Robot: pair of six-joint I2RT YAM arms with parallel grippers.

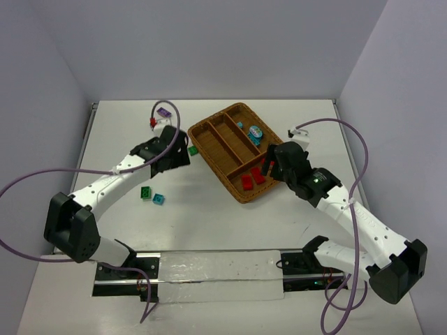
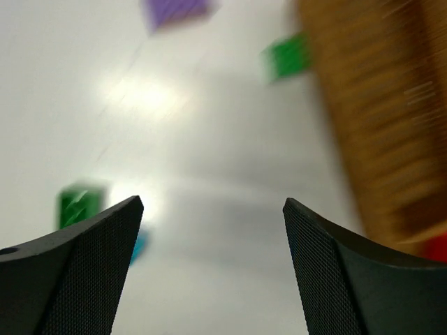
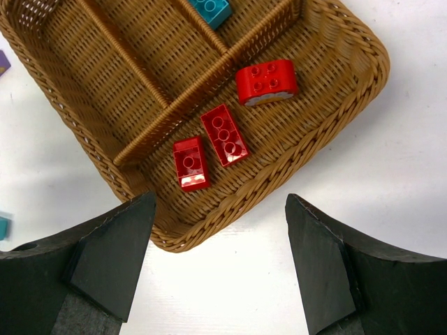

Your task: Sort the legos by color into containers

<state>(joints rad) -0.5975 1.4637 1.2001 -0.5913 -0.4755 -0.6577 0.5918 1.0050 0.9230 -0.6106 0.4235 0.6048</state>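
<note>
The brown wicker tray (image 1: 213,143) lies at the centre back. Its crosswise compartment holds three red legos (image 3: 265,82) (image 3: 224,135) (image 3: 190,162). One long compartment holds teal legos (image 1: 255,132). On the table lie a green lego (image 1: 193,149) by the tray, a green lego (image 1: 145,192), a teal lego (image 1: 159,199) and a purple lego (image 1: 163,112). My left gripper (image 2: 213,209) is open and empty left of the tray. My right gripper (image 3: 220,201) is open and empty above the tray's near rim (image 3: 335,118).
The left wrist view is blurred; it shows the tray edge (image 2: 377,105), a green lego (image 2: 286,57) and a purple one (image 2: 178,10) ahead. Purple cables loop beside both arms. A clear plate (image 1: 223,273) lies along the near edge. Walls close the back and sides.
</note>
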